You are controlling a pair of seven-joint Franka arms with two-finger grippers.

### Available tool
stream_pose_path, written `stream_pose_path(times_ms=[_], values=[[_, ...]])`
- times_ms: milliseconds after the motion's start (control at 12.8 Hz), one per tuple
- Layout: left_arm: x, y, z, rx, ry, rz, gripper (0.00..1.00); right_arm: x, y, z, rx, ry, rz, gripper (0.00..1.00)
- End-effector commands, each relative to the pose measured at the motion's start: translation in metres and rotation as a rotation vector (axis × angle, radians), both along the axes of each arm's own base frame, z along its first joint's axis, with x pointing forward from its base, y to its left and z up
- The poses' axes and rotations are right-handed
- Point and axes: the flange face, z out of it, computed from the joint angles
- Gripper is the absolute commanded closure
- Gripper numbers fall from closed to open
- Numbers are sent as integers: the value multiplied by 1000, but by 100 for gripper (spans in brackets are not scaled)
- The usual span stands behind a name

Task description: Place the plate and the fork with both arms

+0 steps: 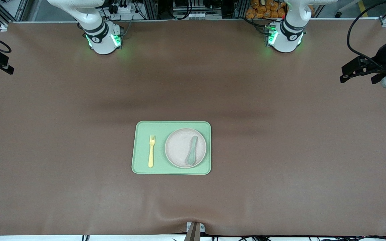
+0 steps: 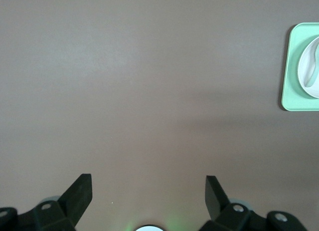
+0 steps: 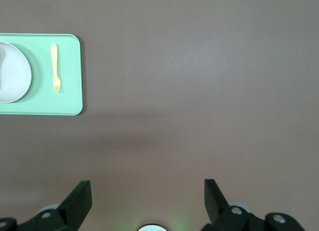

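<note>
Left gripper (image 2: 148, 191) is hanging high over bare brown table (image 1: 280, 150) at the left arm's end, fingers (image 2: 79, 193) spread fully wide and gripping nothing. Right gripper (image 3: 147, 193) is doing the same over the right arm's end, its fingers (image 3: 79, 198) splayed just as wide and equally empty. Both arms are waiting, pulled out to the table's edges and well apart from everything they are meant to handle.

Out from the grippers, the pale green tray (image 1: 171, 170) is sitting in the middle of the table, nearer the front camera than either base. The plate (image 1: 179, 147) is lying flat in the tray's half toward the left arm's end, with a grey-green spoon (image 1: 192, 150) resting on it. The fork (image 1: 151, 151) is lying flat on the tray just beside the plate, toward the right arm's end, tines pointing toward the robots' bases. It is not touching the plate.
</note>
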Motion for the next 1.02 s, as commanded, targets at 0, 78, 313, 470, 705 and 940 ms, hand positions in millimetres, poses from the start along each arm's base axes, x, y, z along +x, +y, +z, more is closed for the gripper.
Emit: stream_pose_path(times_ms=[0, 78, 313, 470, 705, 940], values=[[-18, 0, 0, 23, -17, 16, 0, -9, 1, 3, -11, 3, 17, 0], [-19, 0, -1, 24, -17, 22, 0, -9, 3, 4, -27, 3, 22, 0], [-14, -6, -1, 24, -29, 21, 0, -8, 5, 3, -29, 1, 17, 0], [-6, -3, 2, 22, -41, 22, 0, -6, 8, 4, -25, -10, 22, 0], [-6, -3, 4, 22, -46, 18, 0, -6, 15, 4, -24, -13, 36, 0], [-6, -4, 3, 22, -40, 8, 0, -7, 15, 4, -24, -10, 36, 0]])
